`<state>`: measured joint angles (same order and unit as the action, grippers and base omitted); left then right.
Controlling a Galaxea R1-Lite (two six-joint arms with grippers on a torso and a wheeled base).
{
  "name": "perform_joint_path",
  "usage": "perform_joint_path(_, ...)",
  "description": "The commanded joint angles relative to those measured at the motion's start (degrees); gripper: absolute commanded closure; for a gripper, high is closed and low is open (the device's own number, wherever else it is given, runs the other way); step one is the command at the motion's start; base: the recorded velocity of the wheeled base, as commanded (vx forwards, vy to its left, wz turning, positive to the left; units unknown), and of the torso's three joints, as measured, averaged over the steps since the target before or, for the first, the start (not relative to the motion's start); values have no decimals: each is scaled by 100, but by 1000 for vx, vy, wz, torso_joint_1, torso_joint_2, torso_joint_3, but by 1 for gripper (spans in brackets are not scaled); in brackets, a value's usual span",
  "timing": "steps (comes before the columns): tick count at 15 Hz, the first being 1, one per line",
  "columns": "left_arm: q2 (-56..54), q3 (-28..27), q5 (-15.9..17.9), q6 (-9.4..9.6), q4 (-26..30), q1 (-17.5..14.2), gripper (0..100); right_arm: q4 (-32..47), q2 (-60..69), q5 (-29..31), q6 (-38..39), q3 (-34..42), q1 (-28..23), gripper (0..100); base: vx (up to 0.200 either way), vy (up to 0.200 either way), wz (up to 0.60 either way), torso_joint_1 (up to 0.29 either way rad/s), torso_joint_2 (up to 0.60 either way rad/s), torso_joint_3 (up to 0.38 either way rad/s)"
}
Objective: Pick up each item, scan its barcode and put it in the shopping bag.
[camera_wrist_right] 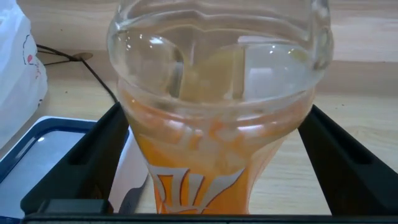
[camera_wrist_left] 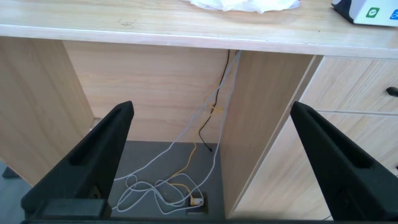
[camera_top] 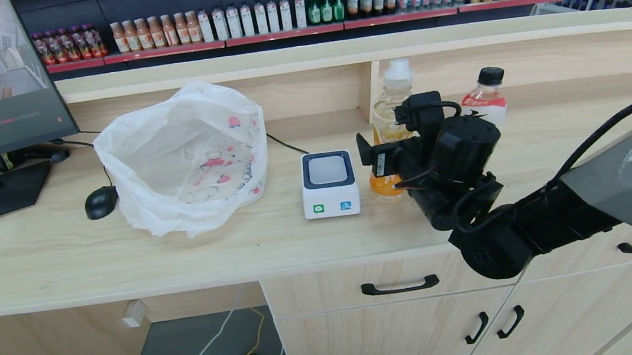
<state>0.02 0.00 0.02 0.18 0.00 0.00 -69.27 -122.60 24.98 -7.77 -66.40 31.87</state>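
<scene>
Orange bottle (camera_top: 388,118) sits between right gripper's (camera_wrist_right: 214,162) spread fingers, just beside scanner (camera_top: 329,185).

R arm (camera_top: 535,224): grey angular shell, black round joints, black cables, black gripper (camera_top: 388,160)

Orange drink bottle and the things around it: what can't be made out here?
- Orange drink bottle: head view, middle hidden behind the right gripper; right wrist view, cap and base cut off.
- Black-capped bottle: head view, lower part behind the right arm.
- Scanner: right wrist view, cut off by the edge.
- Shopping bag: left wrist view, cut off by the top edge.
</scene>
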Motion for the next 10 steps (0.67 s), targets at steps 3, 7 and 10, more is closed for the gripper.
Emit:
perform_joint_path(3, -2, 0, -2, -1, 0, 9, 0, 1, -27, -11, 3, -110, -75, 0, 0, 0, 0, 0, 0, 0)
perform_joint_path(7, -2, 0, -2, -1, 0, 0, 0, 1, -27, -11, 3, -110, -128, 100, 0, 0, 0, 0, 0, 0)
perform_joint_path(10, -2, 0, -2, -1, 0, 0, 0, 1, -1, -11, 3, -127, -128, 100, 0, 0, 0, 0, 0, 0)
